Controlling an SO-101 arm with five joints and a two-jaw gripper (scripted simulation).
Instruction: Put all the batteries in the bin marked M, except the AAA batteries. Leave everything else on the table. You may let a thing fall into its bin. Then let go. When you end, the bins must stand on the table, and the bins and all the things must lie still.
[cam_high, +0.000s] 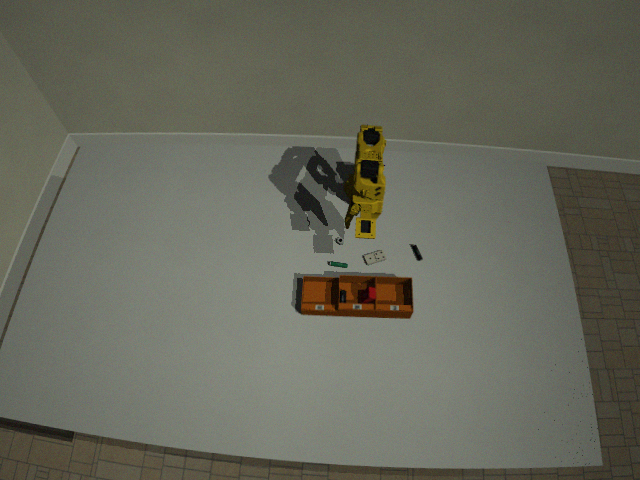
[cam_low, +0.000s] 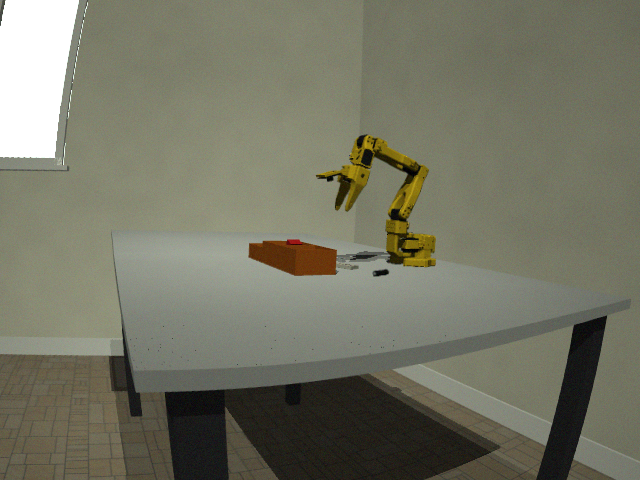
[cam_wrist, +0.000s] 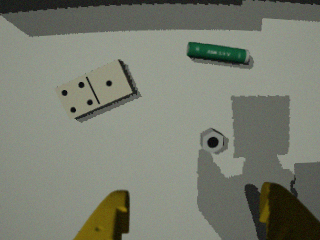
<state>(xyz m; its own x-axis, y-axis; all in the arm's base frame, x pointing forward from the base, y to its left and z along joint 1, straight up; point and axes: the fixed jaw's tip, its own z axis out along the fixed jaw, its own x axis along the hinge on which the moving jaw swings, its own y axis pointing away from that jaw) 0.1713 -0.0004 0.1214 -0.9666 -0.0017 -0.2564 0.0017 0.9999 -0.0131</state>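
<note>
My gripper (cam_high: 352, 215) hangs high over the table between the arm's base and the bins, open and empty; it also shows in the side view (cam_low: 345, 198) and in the wrist view (cam_wrist: 192, 194). Below it lie a green slim battery (cam_wrist: 218, 52), also visible from above (cam_high: 337, 264), and a black battery (cam_high: 416, 252) (cam_low: 380, 272) to the right. The orange row of three bins (cam_high: 355, 295) stands in front of them. Its middle bin holds a black battery (cam_high: 342, 296) and a red 9V block (cam_high: 368, 295). The bin labels are too small to read.
A white domino (cam_wrist: 97, 90) (cam_high: 374, 256) lies beside the green battery. A small hex nut (cam_wrist: 213, 141) (cam_high: 339, 240) lies just under the gripper. The left and right bins look empty. The arm's base stands behind at the table's far edge.
</note>
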